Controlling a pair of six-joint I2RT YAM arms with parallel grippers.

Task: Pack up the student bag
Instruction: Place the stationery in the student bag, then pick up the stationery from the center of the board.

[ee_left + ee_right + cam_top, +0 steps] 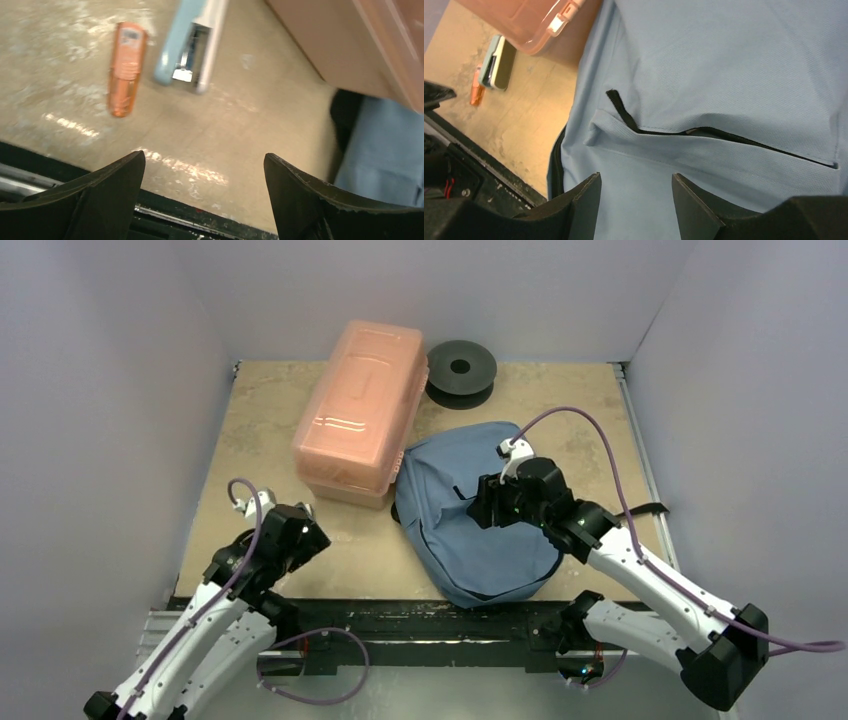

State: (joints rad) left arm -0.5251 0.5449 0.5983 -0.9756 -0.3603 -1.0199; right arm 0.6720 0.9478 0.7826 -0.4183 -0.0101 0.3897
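**bag on the table, pocket slit ajar, two small items lying outside it**

the soft blue fabric student bag (470, 530) lies flat on the tan table (250, 440), directly under the right pincer (634, 200). that pincer hangs just above the cloth with its jaws parted to a middling gap and nothing between them. just beyond its tips runs a black-edged pocket opening (704, 132), slightly agape, with a short black tab at its left end. what the bag already holds cannot be seen.

the left pincer (205, 185) hovers over bare table with jaws spread wide and empty. ahead of it and a little to its left lie a small translucent orange tube-shaped item (125, 67) and a pale blue and white stapler-like item (192, 42), side by side, close but apart. both are outside the bag, so as a judgement they look like packing that remains. the large translucent salmon plastic lidded box (360, 410) sits ahead and to the right of the left pincer, its near end touching or overlapping the bag's edge. a black spool (461, 368) rests at the far side, beyond the box.

the bag looks limp and rumpled, bulging a little; the cloth would likely fold and shift under a pinch, so the slit may need holding open.
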